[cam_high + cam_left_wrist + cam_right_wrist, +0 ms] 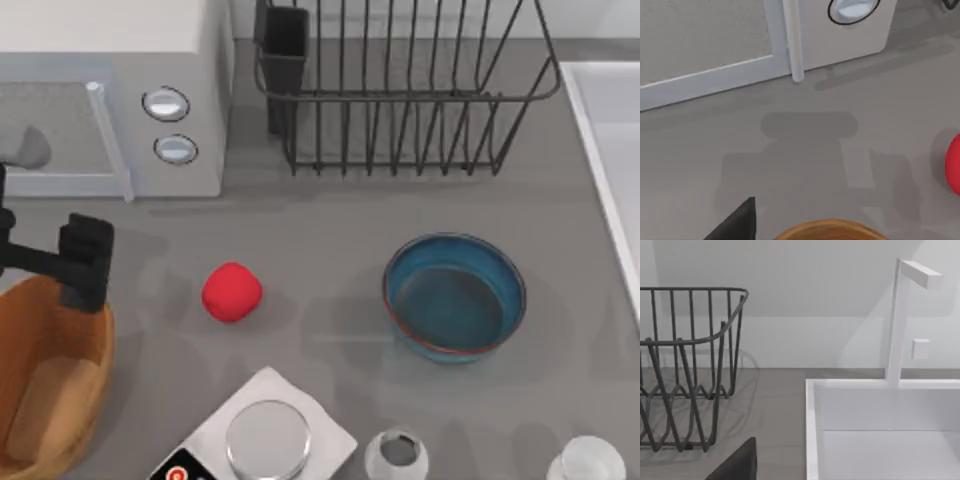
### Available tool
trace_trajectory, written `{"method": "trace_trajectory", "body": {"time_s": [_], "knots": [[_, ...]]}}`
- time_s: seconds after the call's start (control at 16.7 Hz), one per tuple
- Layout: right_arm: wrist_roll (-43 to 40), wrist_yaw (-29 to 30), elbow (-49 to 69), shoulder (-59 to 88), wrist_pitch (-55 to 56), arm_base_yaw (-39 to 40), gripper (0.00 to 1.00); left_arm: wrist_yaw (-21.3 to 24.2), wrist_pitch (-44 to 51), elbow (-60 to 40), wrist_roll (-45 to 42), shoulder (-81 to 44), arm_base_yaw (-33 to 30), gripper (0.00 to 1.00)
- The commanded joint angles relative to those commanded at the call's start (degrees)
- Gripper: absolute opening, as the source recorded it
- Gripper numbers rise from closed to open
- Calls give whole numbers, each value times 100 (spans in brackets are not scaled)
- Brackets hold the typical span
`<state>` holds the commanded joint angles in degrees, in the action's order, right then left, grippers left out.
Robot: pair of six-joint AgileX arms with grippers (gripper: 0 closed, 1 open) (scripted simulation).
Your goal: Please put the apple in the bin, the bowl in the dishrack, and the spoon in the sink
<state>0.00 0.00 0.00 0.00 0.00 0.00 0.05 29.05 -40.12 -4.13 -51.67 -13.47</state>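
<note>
Left tool (82, 262) above bin (95, 345) rim at bench left, near apple (232, 292), likely staged for first pick; finger spread: cannot tell; apple on bench between bin and bowl (455, 295); bowl upright below dishrack (400, 90); sink (610, 150) far right
</note>
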Motion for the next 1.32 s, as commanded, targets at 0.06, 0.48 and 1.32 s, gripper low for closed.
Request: {"method": "trace_trajectory", "body": {"time_s": [0.06,0.48,1.32], "knots": [[0,0,0,0,0,0,100,-4,330,-441,-47,-650,-149,100],[0,0,0,0,0,0,100,9,2356,-3254,-322,-4670,-1091,100],[0,0,0,0,0,0,100,69,3224,-4724,-461,-6478,-1570,100]]}}
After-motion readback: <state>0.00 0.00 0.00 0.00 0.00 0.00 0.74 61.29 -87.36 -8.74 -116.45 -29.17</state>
